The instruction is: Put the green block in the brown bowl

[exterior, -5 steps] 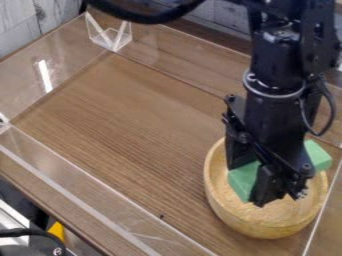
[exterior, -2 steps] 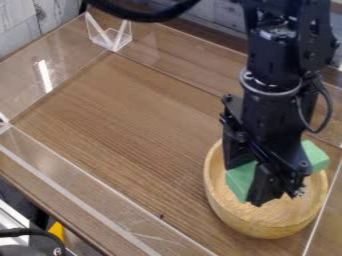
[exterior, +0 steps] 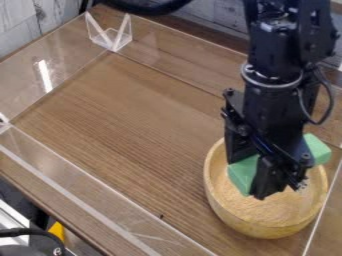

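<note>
The brown bowl [exterior: 230, 206], wide and of light tan wood, sits at the right front of the wooden table. My black gripper [exterior: 275, 186] points straight down into it, and its jaws are shut on the green block [exterior: 245, 177]. The block lies across the bowl's opening, with one bright green end showing left of the fingers and the other end [exterior: 319, 150] showing at the right. The arm hides the block's middle and most of the bowl's inside. I cannot tell whether the block touches the bowl's floor.
Low clear plastic walls [exterior: 80, 200] fence the table along its front and left sides. A small clear plastic stand [exterior: 110, 36] is at the back left. The wooden surface [exterior: 127, 120] stretches left of the bowl.
</note>
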Action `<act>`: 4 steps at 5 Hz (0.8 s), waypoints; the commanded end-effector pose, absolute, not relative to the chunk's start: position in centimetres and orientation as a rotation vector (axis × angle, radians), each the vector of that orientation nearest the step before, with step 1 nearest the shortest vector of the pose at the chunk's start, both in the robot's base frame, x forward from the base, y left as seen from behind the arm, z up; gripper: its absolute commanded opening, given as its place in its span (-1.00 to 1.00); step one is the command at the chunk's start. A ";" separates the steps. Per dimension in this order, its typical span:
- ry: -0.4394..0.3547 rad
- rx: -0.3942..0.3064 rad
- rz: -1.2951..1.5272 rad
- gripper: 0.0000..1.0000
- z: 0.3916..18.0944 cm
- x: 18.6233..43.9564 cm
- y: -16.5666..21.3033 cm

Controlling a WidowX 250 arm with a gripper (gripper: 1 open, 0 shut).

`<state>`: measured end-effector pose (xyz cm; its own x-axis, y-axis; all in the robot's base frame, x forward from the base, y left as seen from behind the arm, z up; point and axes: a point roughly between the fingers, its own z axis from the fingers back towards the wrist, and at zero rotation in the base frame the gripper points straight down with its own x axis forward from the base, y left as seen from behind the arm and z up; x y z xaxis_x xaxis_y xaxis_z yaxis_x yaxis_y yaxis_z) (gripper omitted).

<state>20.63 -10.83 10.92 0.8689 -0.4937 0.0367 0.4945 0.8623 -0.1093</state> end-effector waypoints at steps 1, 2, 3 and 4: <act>-0.057 -0.127 -0.511 -1.00 12.0 21.5 -11.0; -0.054 -0.122 -0.513 -1.00 11.8 21.4 -11.1; -0.050 -0.117 -0.515 -1.00 11.7 21.4 -11.2; -0.045 -0.112 -0.519 -1.00 11.5 21.3 -11.3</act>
<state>20.79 -10.90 10.69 0.8690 -0.4933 0.0378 0.4945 0.8634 -0.1004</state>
